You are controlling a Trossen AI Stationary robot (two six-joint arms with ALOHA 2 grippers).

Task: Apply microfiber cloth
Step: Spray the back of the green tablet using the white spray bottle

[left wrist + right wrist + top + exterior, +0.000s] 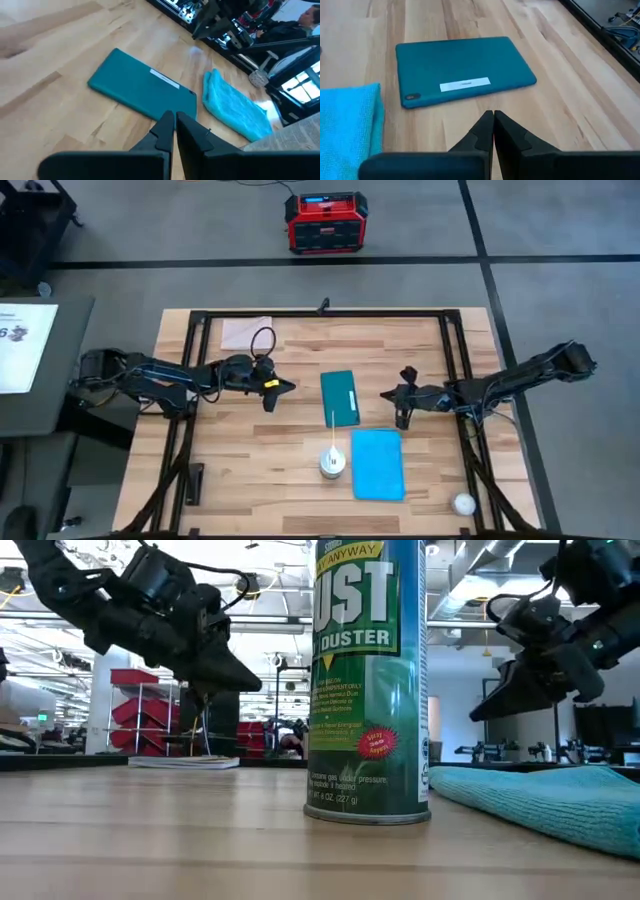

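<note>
Microfiber cloth (pixel 378 464): a soft, bright blue cloth. It lies flat on the wooden table (pixel 250 440), just beside the near short end of the teal tablet. Nothing holds it.

Cloth and the jaws: the cloth is apart from both grippers. Neither one touches it. It is nearer to the right gripper than to the left one.

Teal tablet (pixel 340 397): a stiff, dark teal slab with a small white label on it. It lies flat in the middle of the table, between the two grippers.

Right gripper (pixel 402 417): it hangs in the air just to the right of the teal tablet. Its two dark fingers (pixel 490 131) are pressed together with nothing between them.

Left gripper (pixel 289 387): it hangs in the air to the left of the teal tablet, a bit farther off than the right one. Its fingers (pixel 172 131) are pressed together too, and they hold nothing.

Duster can (pixel 333 461): a green spray can. It stands upright just left of the cloth, near the tablet's near end.

Pale sheet (pixel 246 332): it lies flat, well away from the tablet, at the far left part of the table.

White ball (pixel 463 503): it sits well apart from the tablet, past the cloth, near the table's near right corner.
</note>
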